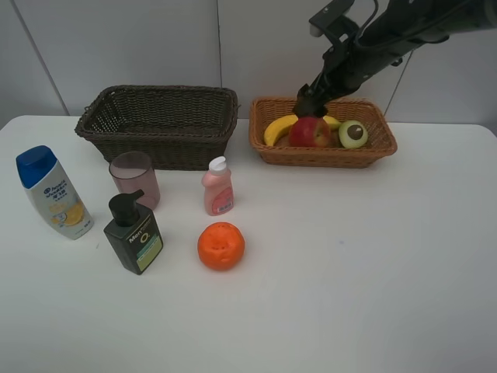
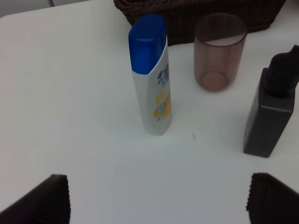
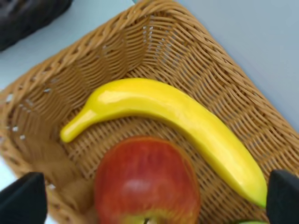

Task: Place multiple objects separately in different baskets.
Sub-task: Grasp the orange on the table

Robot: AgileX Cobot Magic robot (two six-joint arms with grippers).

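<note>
Nearest on the white desk (image 1: 349,280): the orange (image 1: 221,245), alone, apart from the rest. Left of it, the dark pump bottle (image 1: 133,233), upright. Further left and slightly back, the white blue-capped shampoo bottle (image 1: 53,193), upright, near the desk's left edge. Behind the pump bottle, the pink translucent cup (image 1: 135,179), mouth up, just in front of the dark basket. Right of the cup and behind the orange, the small pink bottle (image 1: 218,186), upright.

Left hand (image 2: 159,200), shown by its own wrist camera: fingers wide apart, nothing between them, over bare desk short of the shampoo bottle.

Back left, the deep dark brown basket (image 1: 178,148). Back right, beside it and not touching, the light orange-tan basket (image 1: 326,155), holding the yellow banana (image 1: 278,128), the red apple (image 1: 310,132) just in front of the banana, and the avocado half (image 1: 353,134) to the right, cut face forward.

Right hand (image 1: 308,102) over that basket, just above and behind the apple, fingers spread wide, gripping nothing.
</note>
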